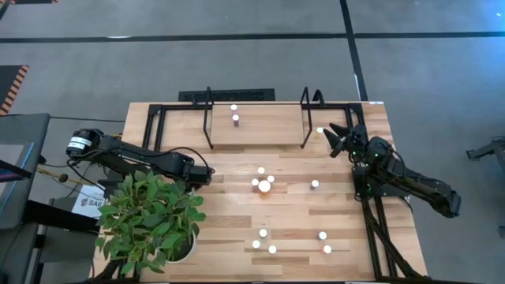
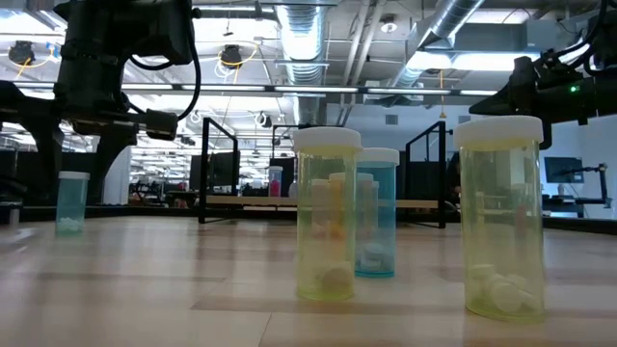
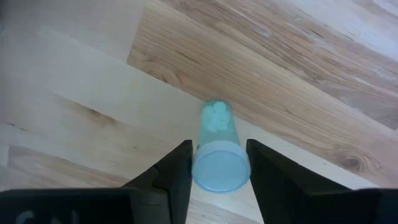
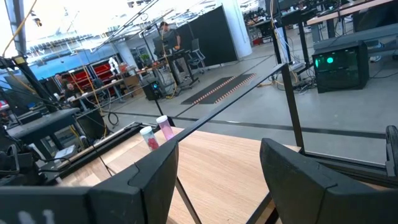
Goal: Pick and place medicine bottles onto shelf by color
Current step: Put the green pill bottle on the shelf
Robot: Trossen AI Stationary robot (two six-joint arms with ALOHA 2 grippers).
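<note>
Straddling teal bottle upright on counter, our left gripper fingers spread either side, not yet clamped. We close squarely below cap, lift straight. Right gripper released, empty, beside shelf.

The potted plant is covering part of the left arm from above, and its leaves are hiding most of its pot. The bottles on the tabletop are showing there only as pale caps, their colours too small to tell.
</note>
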